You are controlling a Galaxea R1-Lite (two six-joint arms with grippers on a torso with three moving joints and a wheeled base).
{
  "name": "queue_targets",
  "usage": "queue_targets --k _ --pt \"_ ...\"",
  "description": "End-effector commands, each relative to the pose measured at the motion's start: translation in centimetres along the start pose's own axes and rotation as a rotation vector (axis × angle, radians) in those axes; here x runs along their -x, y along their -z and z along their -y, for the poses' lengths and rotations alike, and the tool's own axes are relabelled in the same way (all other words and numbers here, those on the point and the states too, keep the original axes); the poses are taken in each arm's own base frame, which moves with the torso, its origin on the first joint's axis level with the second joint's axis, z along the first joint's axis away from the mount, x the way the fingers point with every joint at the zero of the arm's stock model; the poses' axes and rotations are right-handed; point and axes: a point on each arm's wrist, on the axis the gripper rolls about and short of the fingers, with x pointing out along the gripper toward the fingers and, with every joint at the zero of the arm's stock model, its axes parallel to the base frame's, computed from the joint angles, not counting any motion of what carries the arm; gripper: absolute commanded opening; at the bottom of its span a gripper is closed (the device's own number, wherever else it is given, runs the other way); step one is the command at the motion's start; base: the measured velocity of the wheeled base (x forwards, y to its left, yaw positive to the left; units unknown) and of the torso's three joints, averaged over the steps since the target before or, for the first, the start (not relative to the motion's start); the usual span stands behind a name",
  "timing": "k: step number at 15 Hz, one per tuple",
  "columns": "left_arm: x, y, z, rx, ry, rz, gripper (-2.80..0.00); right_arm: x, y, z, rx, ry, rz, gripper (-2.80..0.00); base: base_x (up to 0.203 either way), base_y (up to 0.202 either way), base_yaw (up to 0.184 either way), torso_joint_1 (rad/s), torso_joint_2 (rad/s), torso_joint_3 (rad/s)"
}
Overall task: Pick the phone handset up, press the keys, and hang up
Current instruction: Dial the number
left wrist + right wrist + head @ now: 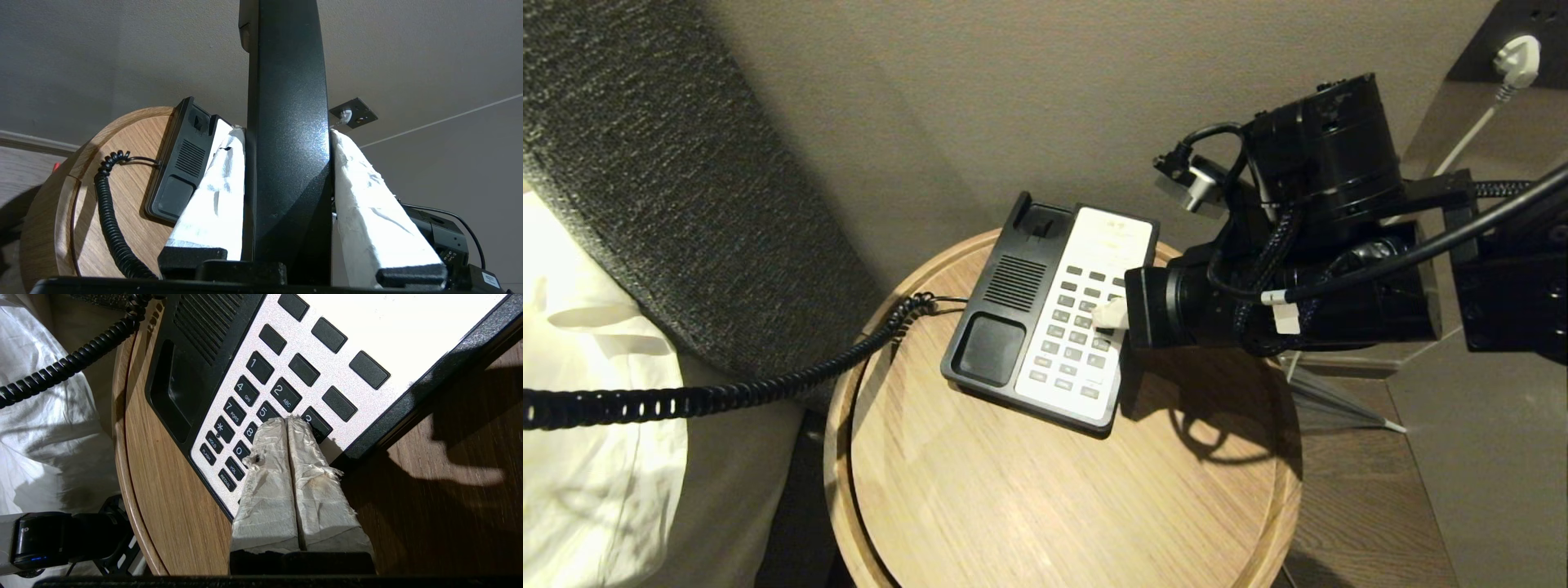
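Round wooden surface (980, 490) carries base (996, 302); right claw (288, 420), fingers pressed together, sits on keys (261, 392) and may mispress neighbours, while left claw (286, 134) clamping handset (286, 122) may overstretch cord (727, 392).

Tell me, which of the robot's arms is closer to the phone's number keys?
The right. Its gripper, jaws shut, has its tips at the keypad of the phone base. The left gripper is off to the side, away from the table, clamping the phone handset.
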Motion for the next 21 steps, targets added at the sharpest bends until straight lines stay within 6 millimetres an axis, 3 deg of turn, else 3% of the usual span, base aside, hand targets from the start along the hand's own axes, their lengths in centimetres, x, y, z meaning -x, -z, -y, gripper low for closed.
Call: queue_targets --k 1,8,13,21 --pt "0.0 0.0 0.0 0.004 -0.001 0.001 -2.80 -0.2 0.0 0.4 -0.007 0.012 -0.005 -2.80 0.000 0.000 0.000 0.000 0.00 0.000" --pt "0.0 -0.1 0.0 0.006 0.000 0.002 -2.80 -0.6 0.5 0.8 -0.009 0.026 -0.027 -2.80 0.000 0.000 0.000 0.000 0.00 0.000" --pt "0.0 0.0 0.0 0.005 -0.002 -0.001 -2.80 1.4 0.0 -0.2 -0.009 -0.015 0.016 -2.80 0.000 0.000 0.000 0.000 0.00 0.000" --pt "0.2 0.0 0.0 0.006 0.002 0.001 -2.80 2.1 3.9 -1.5 0.017 -0.050 -0.102 -2.80 0.000 0.000 0.000 0.000 0.00 0.000"
